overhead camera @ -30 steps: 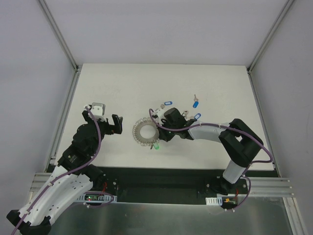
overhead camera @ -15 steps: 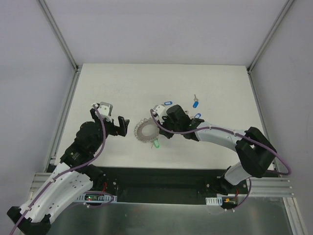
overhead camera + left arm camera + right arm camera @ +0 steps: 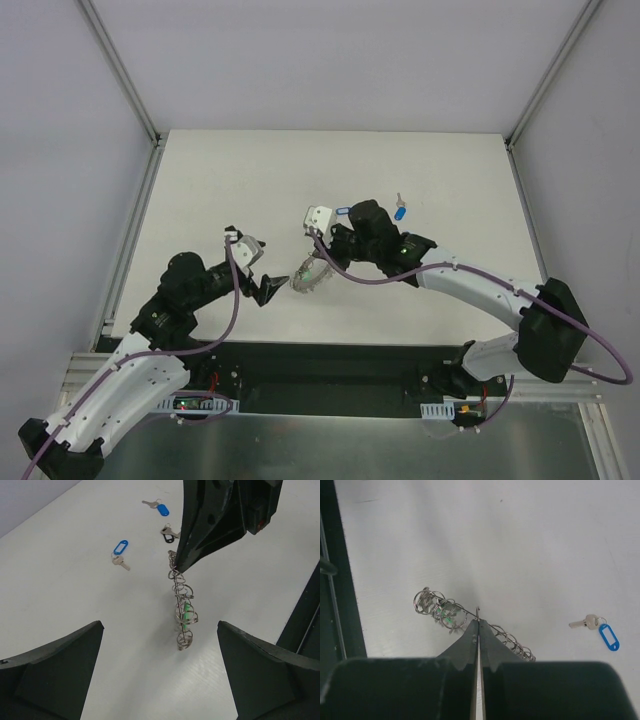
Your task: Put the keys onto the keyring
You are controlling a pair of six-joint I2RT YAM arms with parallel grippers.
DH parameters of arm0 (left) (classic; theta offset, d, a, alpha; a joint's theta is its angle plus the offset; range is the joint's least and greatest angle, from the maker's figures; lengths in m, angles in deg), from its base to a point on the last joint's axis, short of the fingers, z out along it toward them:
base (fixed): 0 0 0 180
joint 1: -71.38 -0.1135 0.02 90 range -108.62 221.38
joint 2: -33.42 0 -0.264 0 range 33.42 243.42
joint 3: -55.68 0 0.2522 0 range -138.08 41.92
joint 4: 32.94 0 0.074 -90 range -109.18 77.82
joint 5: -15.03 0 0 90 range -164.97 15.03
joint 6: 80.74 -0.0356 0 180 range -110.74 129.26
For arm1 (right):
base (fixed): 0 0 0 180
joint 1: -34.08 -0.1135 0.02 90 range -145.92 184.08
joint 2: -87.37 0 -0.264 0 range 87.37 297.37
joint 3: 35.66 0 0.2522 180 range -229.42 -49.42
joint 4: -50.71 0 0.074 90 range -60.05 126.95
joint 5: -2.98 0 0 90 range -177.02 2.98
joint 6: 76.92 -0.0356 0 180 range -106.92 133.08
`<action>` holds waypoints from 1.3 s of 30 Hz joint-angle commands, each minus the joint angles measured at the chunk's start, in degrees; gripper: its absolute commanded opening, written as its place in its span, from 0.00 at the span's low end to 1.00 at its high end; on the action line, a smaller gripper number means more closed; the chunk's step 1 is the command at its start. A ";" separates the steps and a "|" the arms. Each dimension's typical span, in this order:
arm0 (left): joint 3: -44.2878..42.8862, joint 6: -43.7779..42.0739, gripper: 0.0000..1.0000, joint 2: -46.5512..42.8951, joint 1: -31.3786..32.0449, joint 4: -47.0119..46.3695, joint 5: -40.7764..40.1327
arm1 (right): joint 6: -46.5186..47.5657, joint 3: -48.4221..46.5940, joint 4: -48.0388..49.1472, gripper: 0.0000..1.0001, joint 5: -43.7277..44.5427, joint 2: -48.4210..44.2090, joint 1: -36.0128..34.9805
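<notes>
Right claw: mine, pinched tight on keyring rim, holding it on edge, likely for threading | left claw: spread wide, empty, facing ring | keys: one on ring, rest on table beyond right claw

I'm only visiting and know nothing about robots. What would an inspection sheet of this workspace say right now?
Surface: white table.
Job's things: keyring held edge-up, pinched at its top. Two blue-tagged keys and a dark-tagged key lie loose beyond it, a green-tagged one is on the ring.
Clutter: nothing seen.
Grippers: right gripper shut on the keyring; left gripper open, facing it, not touching.
Cables: purple cable along each arm.
Surroundings: pale walls, metal frame posts.
</notes>
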 commanded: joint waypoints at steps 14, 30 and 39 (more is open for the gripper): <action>-3.17 -4.02 0.86 10.00 -2.14 -8.52 30.94 | 6.08 4.36 -3.33 0.01 -11.48 -14.06 -4.58; 0.34 5.74 0.48 15.45 -2.94 -20.47 31.66 | 5.47 2.70 -2.63 0.01 -9.99 -9.93 -4.67; 1.05 5.13 0.42 17.30 -2.94 -21.18 32.71 | 4.32 2.96 -0.79 0.01 -9.28 -9.58 -4.67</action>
